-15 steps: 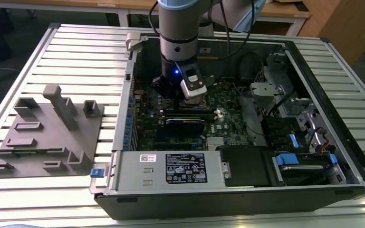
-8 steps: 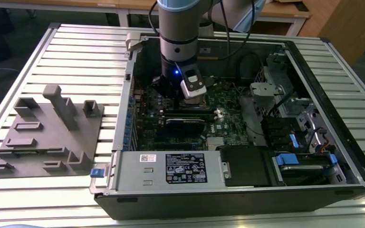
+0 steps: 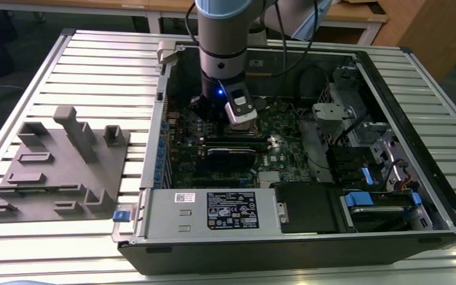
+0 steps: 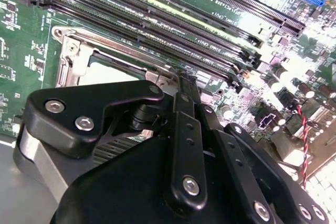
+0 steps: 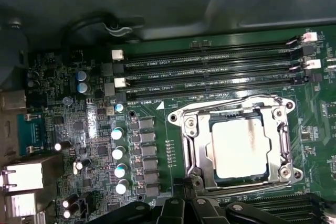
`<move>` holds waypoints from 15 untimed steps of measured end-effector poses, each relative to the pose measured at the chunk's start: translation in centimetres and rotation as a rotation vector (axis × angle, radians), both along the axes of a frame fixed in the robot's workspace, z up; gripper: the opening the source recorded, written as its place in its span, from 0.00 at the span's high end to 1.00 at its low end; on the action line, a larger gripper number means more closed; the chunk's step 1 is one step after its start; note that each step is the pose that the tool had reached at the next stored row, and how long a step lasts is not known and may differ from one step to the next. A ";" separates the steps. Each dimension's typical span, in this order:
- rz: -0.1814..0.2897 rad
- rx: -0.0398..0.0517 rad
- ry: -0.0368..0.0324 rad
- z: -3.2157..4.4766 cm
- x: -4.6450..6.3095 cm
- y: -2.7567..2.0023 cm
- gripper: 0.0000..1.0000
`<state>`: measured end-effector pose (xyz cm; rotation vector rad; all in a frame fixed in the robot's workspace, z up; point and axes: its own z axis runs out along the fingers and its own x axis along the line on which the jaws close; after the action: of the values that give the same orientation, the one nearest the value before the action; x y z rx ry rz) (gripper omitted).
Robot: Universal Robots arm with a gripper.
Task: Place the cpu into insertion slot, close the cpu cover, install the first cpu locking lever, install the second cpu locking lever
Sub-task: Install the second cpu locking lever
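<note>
fig. my arm reaches straight down into the open computer case (image 3: 418, 196), which lies on its side on the slatted table (image 3: 93, 53) so that the green motherboard (image 5: 152, 192) faces up and i can reach it from above. in the exterior view the gripper (image 3: 230, 126) hangs low over the board, toward the case's far edge, just above the socket area.

the cpu (image 5: 240, 146) sits flat inside the insertion slot (image 5: 191, 145), its dull silver face up and square to the metal rim, so i judge the placing step done. in the first wrist view the cpu cover (image 5: 237, 115) appears to lie down around the chip, its window framing the metal face; i cannot say for certain that it is fully seated. thin wire levers run along the frame's edges, but whether either is hooked i cannot tell.

the long black memory slots (image 5: 210, 69) run alongside one edge of the socket, leaving little room on that side. in the second wrist view the gripper's black linkage (image 4: 184, 145) stands in front of the socket's near edge, with the pale chip face (image 4: 110, 72) just beyond it.

the pincer is closed, but whether it has hold of anything, i cannot tell.

a grey fixture block (image 3: 57, 172) rests near the table's edge on the exterior view's left, close beside the case.
</note>
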<state>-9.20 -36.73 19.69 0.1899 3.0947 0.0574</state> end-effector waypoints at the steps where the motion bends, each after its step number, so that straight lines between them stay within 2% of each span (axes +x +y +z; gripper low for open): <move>1: 0.000 0.0002 0.0002 -0.07 0.0 -0.02 0.90; 5: 0.000 0.0028 -0.0001 -0.26 -0.2 -0.03 0.90; 9: 0.000 0.0029 -0.0004 -0.14 -0.2 -0.03 0.90; 12: 0.000 0.0027 0.0000 0.51 -0.2 -0.03 0.90; 15: 0.000 0.0028 -0.0001 1.49 -0.2 -0.03 0.90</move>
<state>-9.44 -36.76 21.18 0.1901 3.0947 0.0617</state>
